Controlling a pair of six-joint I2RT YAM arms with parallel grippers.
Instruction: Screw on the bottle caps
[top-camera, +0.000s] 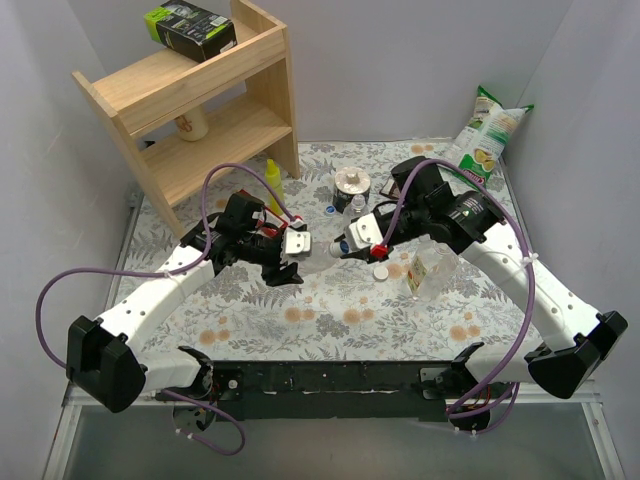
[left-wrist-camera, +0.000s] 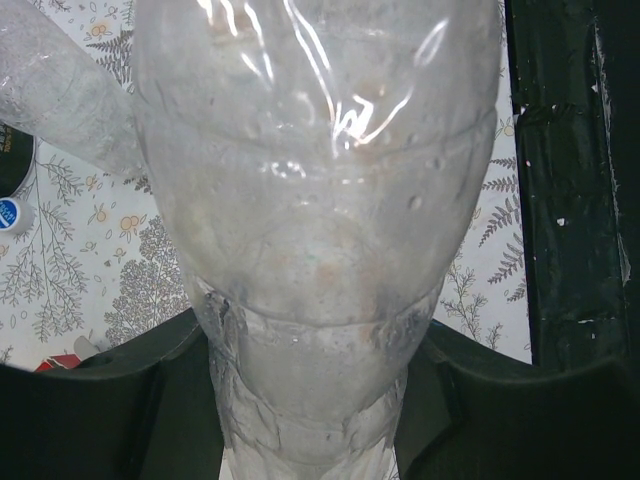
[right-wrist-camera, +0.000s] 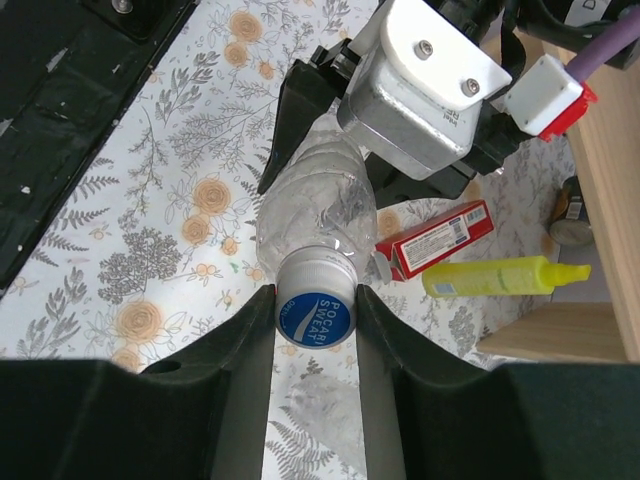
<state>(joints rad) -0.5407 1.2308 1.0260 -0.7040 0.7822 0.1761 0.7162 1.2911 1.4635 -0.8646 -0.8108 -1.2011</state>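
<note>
we see the left gripper (left-wrist-camera: 315, 405) closed on a clear bottle (right-wrist-camera: 312, 210), its two dark fingers pressed against the narrow lower part of the body. the bottle is held off the flowered table (top-camera: 330, 310), tilted, over the middle of the cloth, with its neck pointing up toward the right arm. from the left wrist the bottle fills nearly the whole view.

the right gripper (right-wrist-camera: 315, 305) meets it head on. its jaws stand narrow, one finger touching each side of a blue cap (right-wrist-camera: 315, 318) that sits on the neck of the bottle. the cap's printed top faces the right wrist camera. we cannot tell how far it is threaded on.

a white cap (top-camera: 381, 271) lies on the cloth just below the right gripper, apart from any bottle. a labelled bottle (top-camera: 428, 272), clear with an orange-yellow band, stands near it on the right, under the right arm. in the left wrist view a second blue cap (left-wrist-camera: 8, 213) lies on the cloth at the left edge, and another clear bottle (left-wrist-camera: 60, 100) shows above it.

behind the left gripper are a red box (right-wrist-camera: 435, 240) and a yellow squeeze bottle (right-wrist-camera: 500, 277), close to the foot of a wooden shelf (top-camera: 200, 100). a green box (top-camera: 190, 28) sits on the shelf top, and a snack bag (top-camera: 490, 130) leans at the far right corner.
</note>
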